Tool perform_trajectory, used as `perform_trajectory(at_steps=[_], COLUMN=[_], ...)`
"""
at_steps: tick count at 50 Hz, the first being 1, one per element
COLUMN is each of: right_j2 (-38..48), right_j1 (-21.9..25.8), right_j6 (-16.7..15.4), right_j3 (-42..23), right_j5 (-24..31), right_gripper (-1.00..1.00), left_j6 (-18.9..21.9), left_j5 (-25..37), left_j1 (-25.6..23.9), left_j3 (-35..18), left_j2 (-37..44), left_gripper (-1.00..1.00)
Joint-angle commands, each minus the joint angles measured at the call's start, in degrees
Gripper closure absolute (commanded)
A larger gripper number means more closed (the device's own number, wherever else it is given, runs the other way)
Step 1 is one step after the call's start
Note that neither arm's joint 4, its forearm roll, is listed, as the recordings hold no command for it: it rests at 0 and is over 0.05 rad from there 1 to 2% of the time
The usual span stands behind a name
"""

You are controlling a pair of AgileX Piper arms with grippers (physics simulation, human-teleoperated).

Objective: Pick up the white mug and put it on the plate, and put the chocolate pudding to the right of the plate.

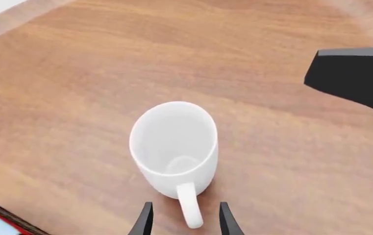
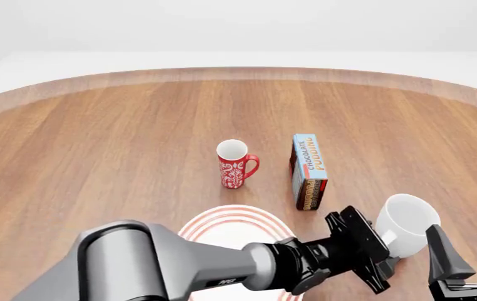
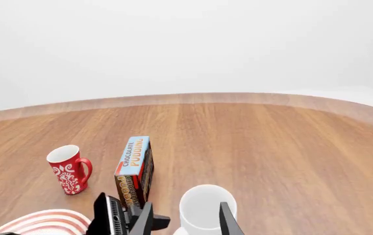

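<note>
On the left we see the plate (image 2: pixel 221 229), partly under the left arm. The left claw (image 1: pixel 185 223), prongs apart, straddles the handle of the white mug (image 2: pixel 407 223) standing on the worktop (image 2: pixel 96 157). The right claw (image 2: pixel 472 257) hangs spread just beside; a collision could topple it.

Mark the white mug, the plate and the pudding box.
white mug (image 1: pixel 173 142): left wrist view, inside of the cup.
plate (image 2: pixel 221 222): front view, ringed rim nearest the red mug.
pudding box (image 2: pixel 308 157): front view, blue lettered top face.
</note>
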Motion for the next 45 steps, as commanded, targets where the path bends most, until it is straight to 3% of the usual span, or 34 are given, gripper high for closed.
perform_trajectory(at_steps=[1,45], right_j2=[0.0,0.0], right_j1=[0.0,0.0], right_j6=[0.0,0.0], right_j3=[0.0,0.0], right_j5=[0.0,0.0], right_gripper=[-1.00,-1.00], left_j6=[-0.1,-1.1], left_j5=[0.3,1.5], left_j1=[0.0,0.3], left_j3=[-0.8,-4.3], left_j2=[0.9,4.5], left_gripper=[-1.00,-1.00])
